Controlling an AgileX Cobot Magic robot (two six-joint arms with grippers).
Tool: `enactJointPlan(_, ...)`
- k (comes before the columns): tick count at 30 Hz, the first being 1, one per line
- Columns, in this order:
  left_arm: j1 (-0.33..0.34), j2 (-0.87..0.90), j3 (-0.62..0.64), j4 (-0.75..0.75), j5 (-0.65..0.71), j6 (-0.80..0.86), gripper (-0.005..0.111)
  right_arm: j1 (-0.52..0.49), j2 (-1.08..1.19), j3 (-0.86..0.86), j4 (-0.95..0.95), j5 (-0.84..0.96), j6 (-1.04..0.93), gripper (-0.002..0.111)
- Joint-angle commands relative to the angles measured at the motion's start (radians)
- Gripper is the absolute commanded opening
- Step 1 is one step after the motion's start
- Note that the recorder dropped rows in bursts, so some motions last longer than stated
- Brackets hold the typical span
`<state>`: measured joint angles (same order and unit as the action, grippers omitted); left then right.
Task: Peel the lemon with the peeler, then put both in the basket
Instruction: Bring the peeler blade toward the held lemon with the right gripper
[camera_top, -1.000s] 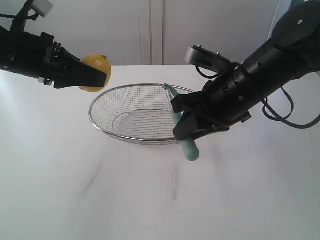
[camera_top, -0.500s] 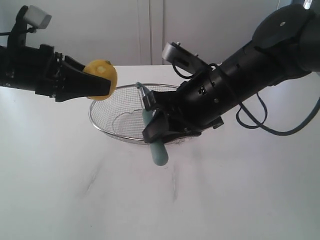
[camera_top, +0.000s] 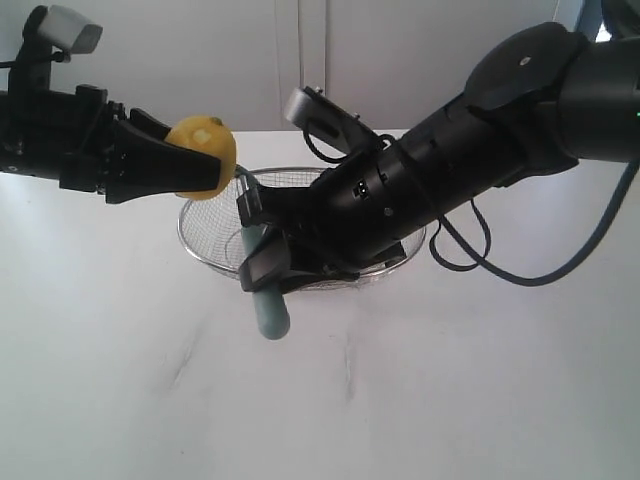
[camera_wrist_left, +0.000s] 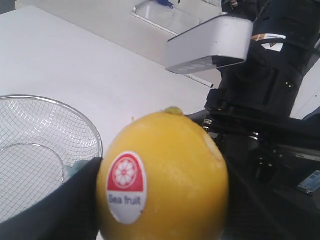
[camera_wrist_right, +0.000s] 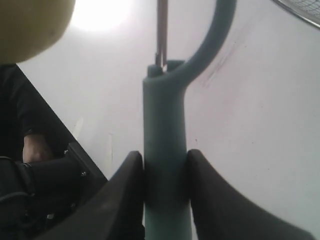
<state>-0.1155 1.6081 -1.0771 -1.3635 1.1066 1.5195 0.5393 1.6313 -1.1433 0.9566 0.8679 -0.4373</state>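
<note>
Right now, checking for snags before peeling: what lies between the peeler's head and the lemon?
Nothing. The right wrist view shows an open gap between the peeler and the lemon, with only white tabletop behind it.

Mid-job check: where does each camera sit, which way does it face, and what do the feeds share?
Exterior: off the arms, looking down across the table at the basket; both arms show, left gripper holding the lemon, right gripper the peeler.
Left wrist: on the left arm, looking past its fingers at the lemon; right arm beyond.
Right wrist: on the right arm, looking along its fingers clamped on the peeler.
Shared: lemon and basket appear in all three.
</note>
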Motion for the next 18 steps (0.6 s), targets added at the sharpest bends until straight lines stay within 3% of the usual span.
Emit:
enactJointPlan(1,0.002,-0.014,0.008,-0.026,0.022,0.005,0.0,0.001,-0.001,0.005,0.037,-0.016,-0.011,0.0)
enactJointPlan(18,0.002,-0.014,0.008,-0.026,0.03,0.005,0.0,0.001,-0.075,0.005,0.091,-0.075,-0.002,0.0)
